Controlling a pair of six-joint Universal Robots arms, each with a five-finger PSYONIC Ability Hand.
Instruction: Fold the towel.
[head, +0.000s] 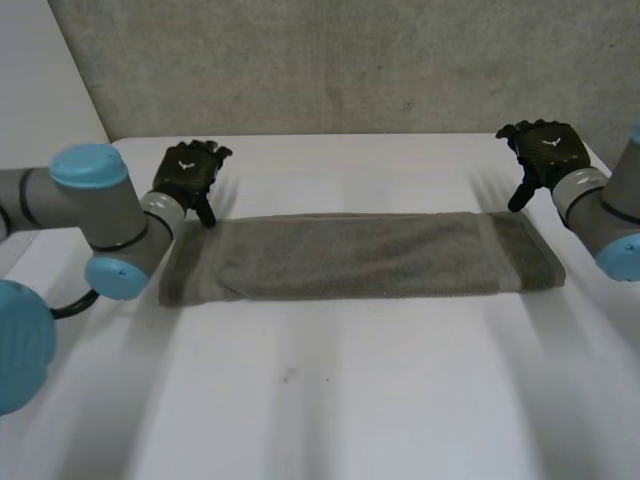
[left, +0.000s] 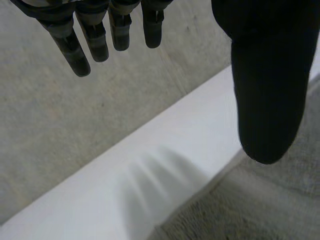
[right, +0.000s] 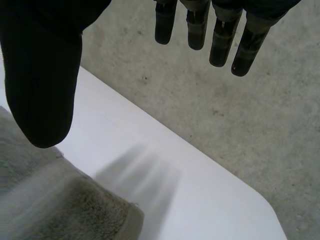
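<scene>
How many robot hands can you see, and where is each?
2. The left hand is at the towel's far left corner, the right hand at its far right corner; both open.

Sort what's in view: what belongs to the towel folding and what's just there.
Job: towel, lying flat as a long strip; left hand, open, by its far left corner; right hand, open, by its far right corner.
Just there: white table; grey wall behind.

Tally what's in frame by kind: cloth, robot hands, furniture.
grey towel: 1
black robot hands: 2 (left hand, right hand, both open)
white table: 1
Total: 4
</scene>
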